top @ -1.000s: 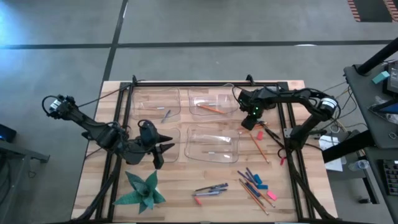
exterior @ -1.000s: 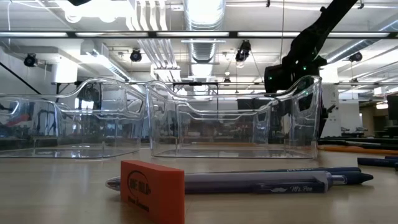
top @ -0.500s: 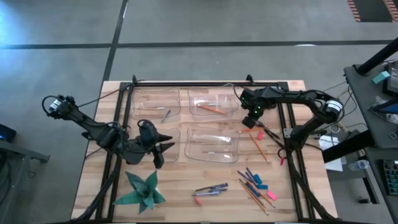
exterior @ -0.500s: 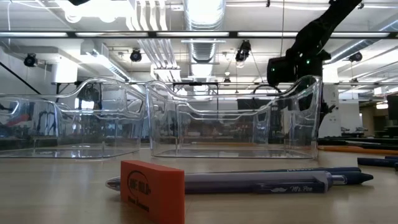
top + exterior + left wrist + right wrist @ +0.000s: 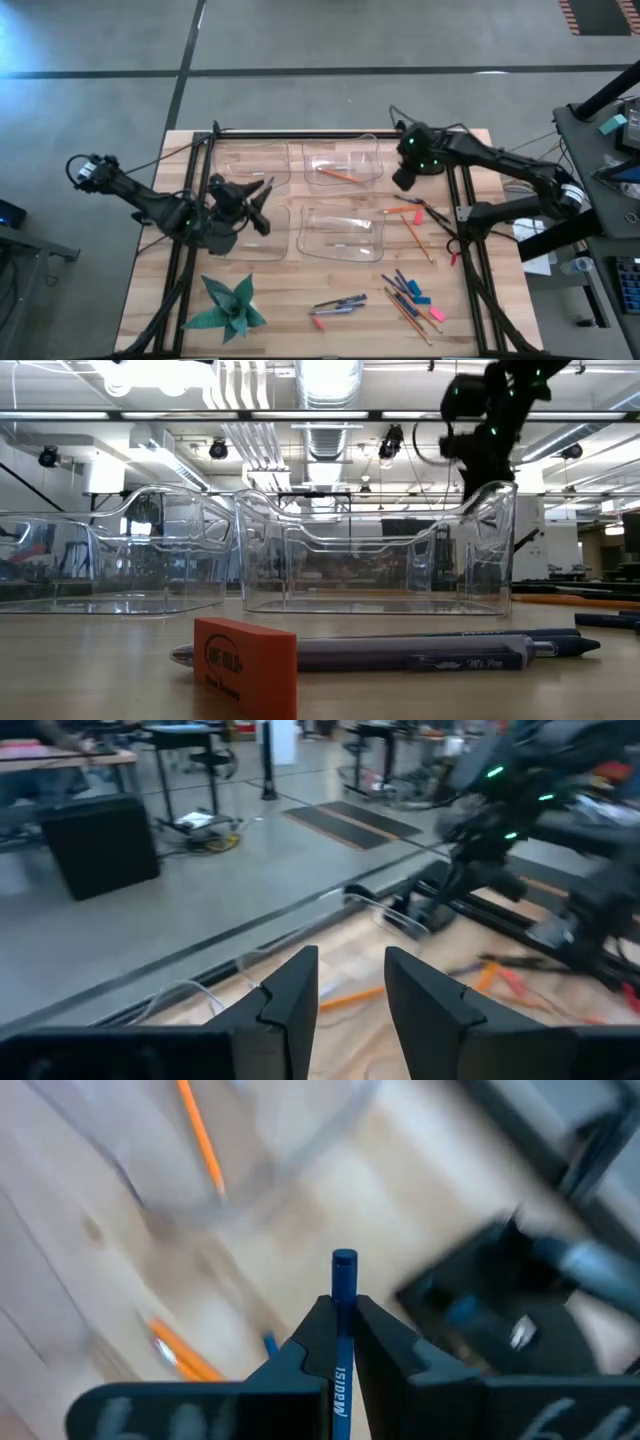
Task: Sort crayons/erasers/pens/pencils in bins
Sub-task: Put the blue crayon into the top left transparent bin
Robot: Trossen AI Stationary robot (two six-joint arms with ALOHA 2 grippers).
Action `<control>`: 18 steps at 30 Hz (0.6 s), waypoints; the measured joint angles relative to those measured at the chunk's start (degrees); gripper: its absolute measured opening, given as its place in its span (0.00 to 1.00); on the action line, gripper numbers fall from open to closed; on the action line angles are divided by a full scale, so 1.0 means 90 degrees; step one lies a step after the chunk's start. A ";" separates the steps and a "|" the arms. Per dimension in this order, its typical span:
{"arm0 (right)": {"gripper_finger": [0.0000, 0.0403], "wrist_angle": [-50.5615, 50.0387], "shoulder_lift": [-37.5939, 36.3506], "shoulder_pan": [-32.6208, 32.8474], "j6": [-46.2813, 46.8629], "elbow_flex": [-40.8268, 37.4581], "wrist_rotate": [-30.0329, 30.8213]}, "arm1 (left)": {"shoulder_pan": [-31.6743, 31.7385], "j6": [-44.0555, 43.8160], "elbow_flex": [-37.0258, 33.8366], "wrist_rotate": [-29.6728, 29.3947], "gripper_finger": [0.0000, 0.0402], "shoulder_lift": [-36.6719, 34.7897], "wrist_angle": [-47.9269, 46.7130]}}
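My right gripper (image 5: 403,178) hovers high over the table's far right part, beside the far-right bin (image 5: 343,152), and is shut on a dark blue pen (image 5: 343,1295). It shows at the top of the low view (image 5: 478,422). My left gripper (image 5: 264,192) is open (image 5: 350,982) above the two left bins (image 5: 240,160), touching nothing. One orange pencil (image 5: 338,174) lies in the far-right bin. More pens (image 5: 338,304), pencils (image 5: 411,232), blue crayons (image 5: 402,283) and erasers (image 5: 420,298) lie on the table's near right part. My right gripper pinches the dark blue pen between its two fingers (image 5: 313,1330). The pen lies along the fingers, and its blunt end (image 5: 343,1262) sticks out past the fingertips. It is lifted clear of the table.
A green folded-paper star (image 5: 230,308) sits at the near left. The near-right bin (image 5: 340,215) is empty. In the low view an orange-red eraser (image 5: 245,665) and a pen (image 5: 400,652) lie close to the camera. Black frame rails (image 5: 462,215) run along both sides.
My right gripper has risen from just above the table and moved toward the far edge. My left gripper has moved from over the near-left bin toward the far edge and has turned.
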 joint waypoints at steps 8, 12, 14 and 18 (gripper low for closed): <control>0.04 0.1777 0.0448 0.0006 -0.0112 0.1320 -0.1123 | 0.0695 -0.0019 0.0172 0.0544 0.26 -0.0058 0.0112; 0.04 0.2774 0.1193 0.0059 0.0026 0.1927 -0.2058 | 0.0803 -0.0031 0.0423 0.0848 0.26 -0.0149 0.0221; 0.04 0.3160 0.1615 0.0142 0.0061 0.2241 -0.2176 | 0.0800 0.0146 0.0532 0.0877 0.26 -0.0221 0.0355; 0.04 0.3903 0.2408 0.0426 0.0055 0.2838 -0.2189 | 0.0800 0.0933 0.0676 0.0898 0.26 -0.0409 0.0853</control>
